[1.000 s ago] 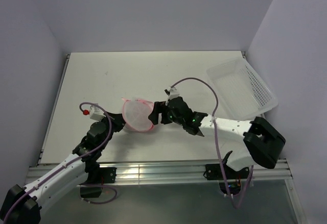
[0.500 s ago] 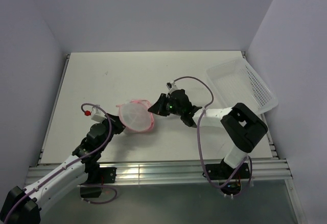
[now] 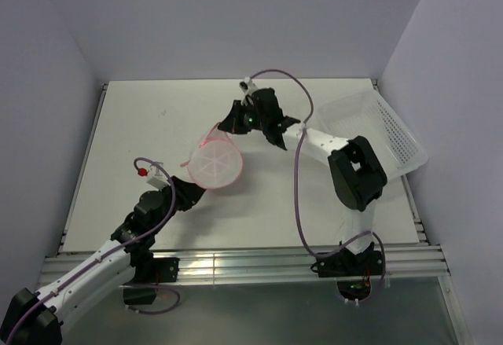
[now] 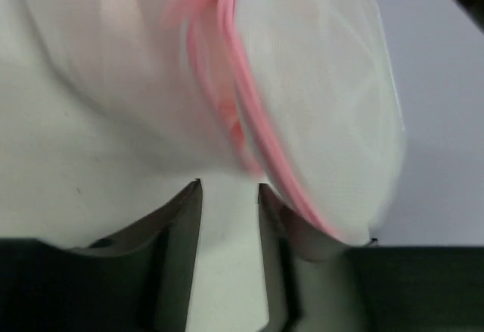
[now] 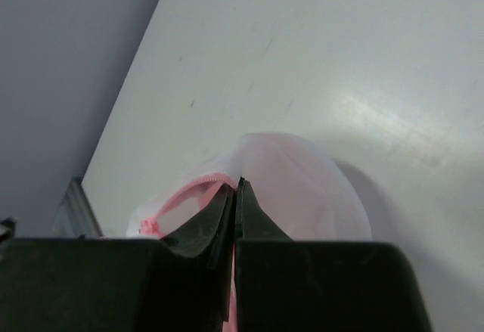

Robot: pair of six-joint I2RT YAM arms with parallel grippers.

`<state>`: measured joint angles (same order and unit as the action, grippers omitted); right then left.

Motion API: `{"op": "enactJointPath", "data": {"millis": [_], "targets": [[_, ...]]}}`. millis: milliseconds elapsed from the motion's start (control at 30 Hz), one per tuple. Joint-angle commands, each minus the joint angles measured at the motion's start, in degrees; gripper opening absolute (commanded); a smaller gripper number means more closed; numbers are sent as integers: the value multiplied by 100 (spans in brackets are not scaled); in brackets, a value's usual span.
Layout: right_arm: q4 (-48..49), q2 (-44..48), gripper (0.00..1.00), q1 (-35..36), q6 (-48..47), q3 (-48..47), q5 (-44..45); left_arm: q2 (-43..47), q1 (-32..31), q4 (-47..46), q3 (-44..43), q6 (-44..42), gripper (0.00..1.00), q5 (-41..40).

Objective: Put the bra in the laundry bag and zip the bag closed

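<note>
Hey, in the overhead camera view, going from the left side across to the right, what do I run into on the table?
left pincer → laundry bag → right pincer → white basket

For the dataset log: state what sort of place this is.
Probably a robot lab test cell: a bare white table, plain walls around it, left arm and right arm bolted at its edge.

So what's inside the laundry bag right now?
Through the mesh of the laundry bag no clear shape shows. The mesh blurs the inside, so whether the bra is in there cannot be seen.
</note>
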<state>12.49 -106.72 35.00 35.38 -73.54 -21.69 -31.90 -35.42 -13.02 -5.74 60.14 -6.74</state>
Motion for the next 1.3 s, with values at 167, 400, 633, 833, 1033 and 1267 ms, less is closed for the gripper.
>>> {"op": "enactJointPath", "data": {"millis": [167, 400, 633, 833, 1033, 1267], "targets": [[-3121, -1571, 0, -723, -2526, -2683, -1469, 544, -35, 1739, -981, -1127, 64, 351], [-3543, -1686, 0, -793, -2677, -3070, -1294, -157, 35, 2401, -2185, -1092, 58, -547], [-2550, -1150, 74, -793, -1992, -2420, -460, -1789, 1246, 1364, -3169, -1409, 56, -234], [-1831, -141, 94, -802, -1325, -1499, 402, -2742, 2064, 793, -3399, -1409, 56, -83], [-600, 1143, 94, -776, -429, 136, 929, -3146, 2338, 344, -3109, -1233, 59, 428], [1575, 2383, 95, 198, 890, 2849, 1703, -3401, 2347, -615, -2660, -1205, 62, 1105]]}}
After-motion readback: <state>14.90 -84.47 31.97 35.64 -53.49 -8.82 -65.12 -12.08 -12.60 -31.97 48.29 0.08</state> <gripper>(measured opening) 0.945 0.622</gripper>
